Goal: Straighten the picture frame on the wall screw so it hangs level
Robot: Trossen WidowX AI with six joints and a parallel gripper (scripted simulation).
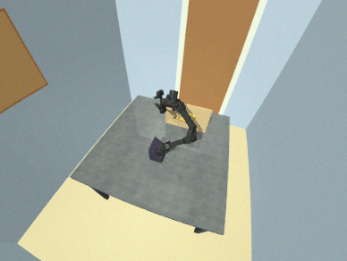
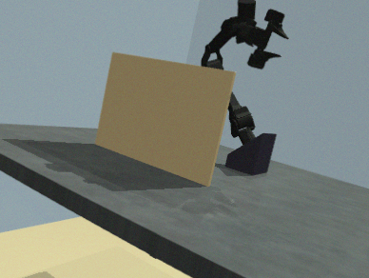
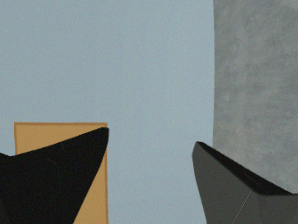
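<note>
The picture frame (image 1: 181,118) shows as a small yellow outline on the front of the upright tan board in the top view. The arm crosses in front of it and hides part of it, so its tilt cannot be read. In the exterior view the board hides it, and it is not in the wrist view. The screw and the notched strip are not visible. My gripper (image 1: 156,101) (image 2: 284,47) (image 3: 151,141) is open and empty, up in the air to the left of the frame in the top view, with its fingers pointing away from the board.
The tan board (image 1: 202,117) (image 2: 162,114) stands upright on the grey table (image 1: 121,156) (image 2: 295,219). The arm's dark purple base block (image 1: 154,146) (image 2: 258,154) stands on the table in front of the board. An orange-brown panel (image 3: 50,135) shows on the far wall behind the left finger.
</note>
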